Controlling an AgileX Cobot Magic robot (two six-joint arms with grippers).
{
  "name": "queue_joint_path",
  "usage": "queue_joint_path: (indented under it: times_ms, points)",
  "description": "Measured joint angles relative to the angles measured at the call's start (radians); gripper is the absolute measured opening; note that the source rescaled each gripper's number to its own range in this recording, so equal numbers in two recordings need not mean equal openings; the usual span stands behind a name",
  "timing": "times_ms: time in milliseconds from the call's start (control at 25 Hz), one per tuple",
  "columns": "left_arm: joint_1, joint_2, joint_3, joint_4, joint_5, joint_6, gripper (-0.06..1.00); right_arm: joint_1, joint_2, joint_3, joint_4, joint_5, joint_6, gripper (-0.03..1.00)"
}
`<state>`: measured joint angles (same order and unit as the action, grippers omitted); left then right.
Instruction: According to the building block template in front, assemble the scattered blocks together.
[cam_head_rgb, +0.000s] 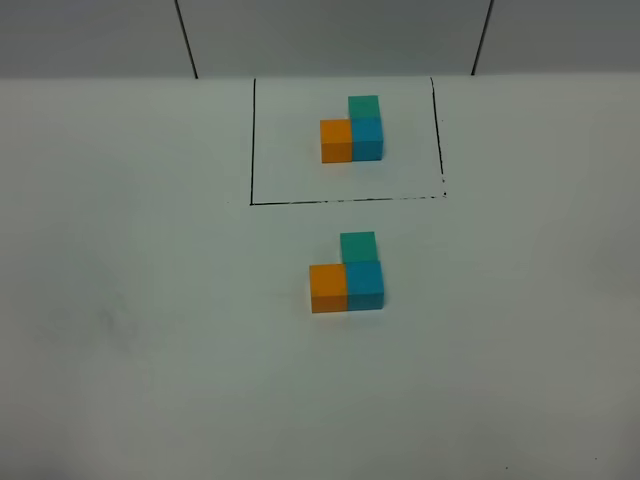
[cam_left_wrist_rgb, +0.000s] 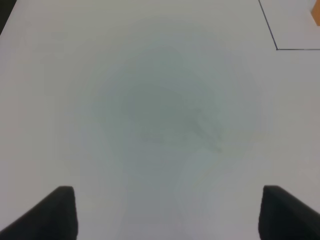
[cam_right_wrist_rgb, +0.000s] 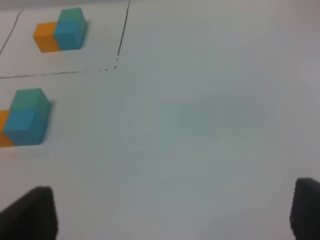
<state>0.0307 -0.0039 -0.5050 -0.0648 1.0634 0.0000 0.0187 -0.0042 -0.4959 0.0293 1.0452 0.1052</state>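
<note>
Three loose cubes sit pressed together in an L on the white tabletop (cam_head_rgb: 120, 300), just outside the near edge of the black drawn frame (cam_head_rgb: 345, 201): the orange cube (cam_head_rgb: 328, 288) and the blue cube (cam_head_rgb: 365, 284) side by side and touching, the teal-green cube (cam_head_rgb: 357, 246) against the blue one on the side toward the frame. Whether the green cube lies behind the blue or rests on it cannot be told from the high view.

Inside the frame, the building block template (cam_head_rgb: 352, 130) shows the same arrangement: orange beside blue, teal-green at the blue cube's far side. The two clusters stand apart, with the frame's near line running between them.

The tabletop is plain, matte and white, meeting a pale grey wall (cam_head_rgb: 330, 35) beyond the frame, where two dark vertical lines cross the wall.

Neither arm appears in the high view. The left claw (cam_left_wrist_rgb: 167, 212) hangs over bare tabletop with its dark fingertips (cam_left_wrist_rgb: 55, 212) spread apart, nothing between them and nothing touched; a corner of the frame shows at the edge of its view. The right claw (cam_right_wrist_rgb: 172, 212) is likewise spread wide and released, grasping nothing, its fingertips (cam_right_wrist_rgb: 35, 212) clear of the loose cubes, which lie off to one side of it.
</note>
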Motion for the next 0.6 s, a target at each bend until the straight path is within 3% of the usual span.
queue_joint_path:
  times_ms: [600]
  points:
    - [0.000, 0.000, 0.000, 0.000, 0.000, 0.000, 0.59, 0.000, 0.000, 0.000, 0.001, 0.000, 0.003, 0.80]
